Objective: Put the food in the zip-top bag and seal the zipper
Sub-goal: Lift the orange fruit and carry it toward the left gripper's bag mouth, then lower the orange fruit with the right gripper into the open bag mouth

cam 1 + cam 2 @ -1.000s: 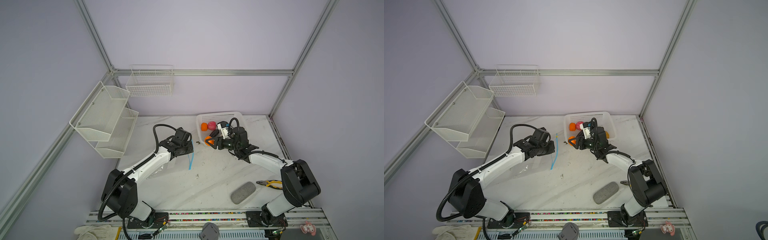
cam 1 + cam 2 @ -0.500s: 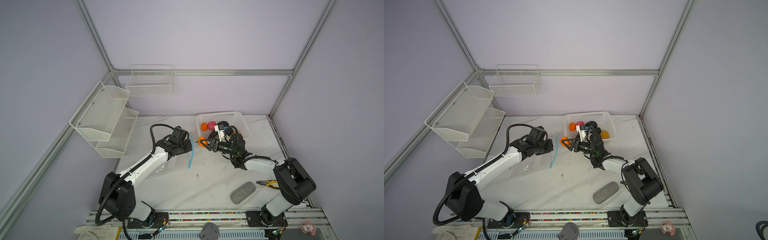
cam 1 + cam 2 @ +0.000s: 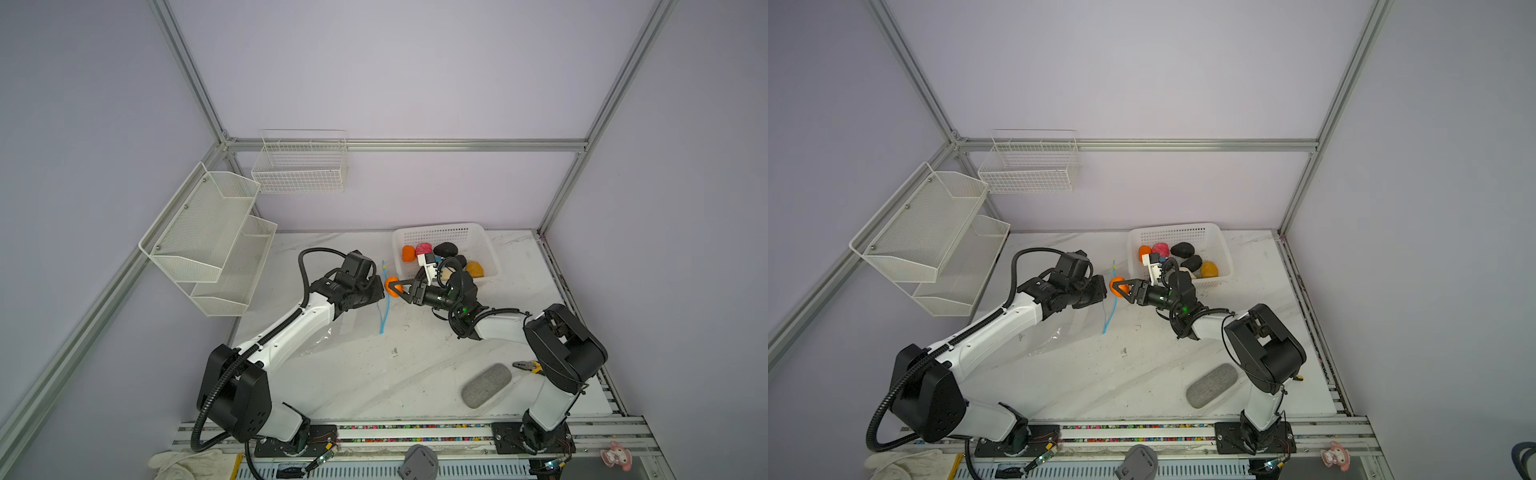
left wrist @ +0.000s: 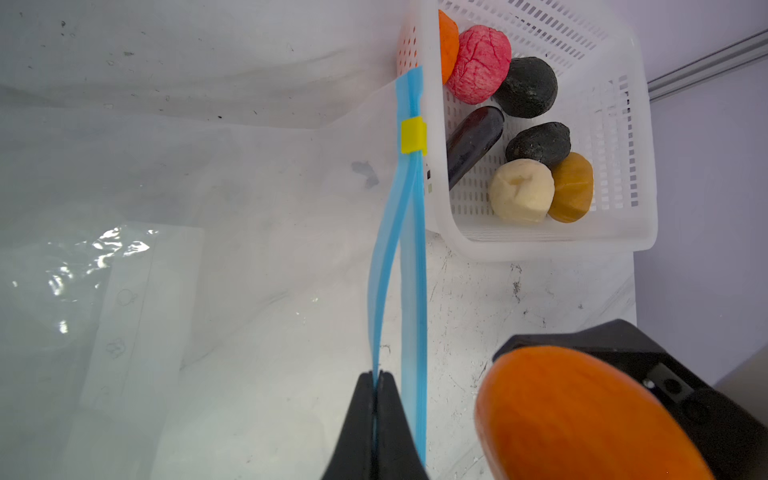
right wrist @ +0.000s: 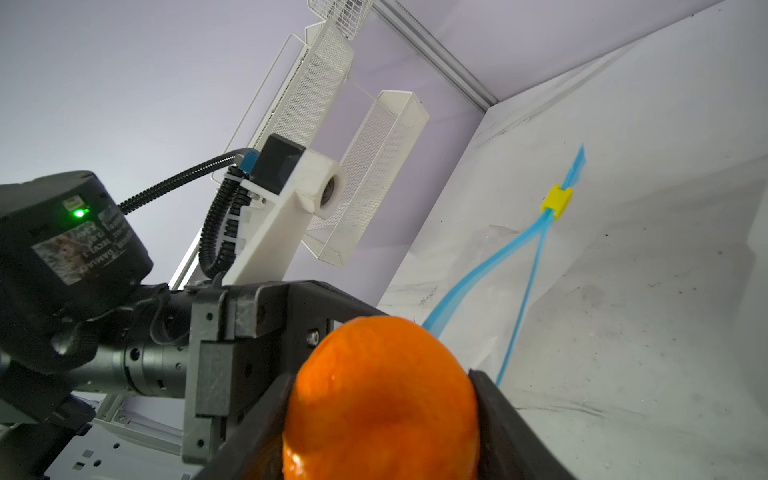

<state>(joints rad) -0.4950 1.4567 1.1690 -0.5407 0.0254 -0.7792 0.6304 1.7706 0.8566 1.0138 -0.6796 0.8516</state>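
The clear zip-top bag point(image 3: 332, 332) lies left of the table's middle, its blue zipper point(image 4: 413, 257) parted below the yellow tab point(image 4: 413, 135). My left gripper point(image 4: 376, 376) is shut on one lip of the zipper and holds it off the other lip. My right gripper point(image 5: 382, 415) is shut on an orange toy fruit point(image 5: 382, 386) close to that opening, seen in both top views point(image 3: 390, 286) point(image 3: 1116, 286). More food sits in the white basket point(image 4: 540, 245): a pink piece point(image 4: 480, 62), black pieces point(image 4: 525, 85), a cream one point(image 4: 521, 191) and a yellow-brown one point(image 4: 571, 187).
A grey oval pad point(image 3: 486, 385) and pliers point(image 3: 525, 366) lie near the right arm's base. White mesh shelves point(image 3: 208, 232) hang on the left wall and a wire basket point(image 3: 301, 166) on the back wall. The white basket stands just behind the right gripper.
The right gripper has carried the orange fruit leftward from beside the basket to the bag's opening. The left gripper keeps its hold on the zipper and has barely moved.
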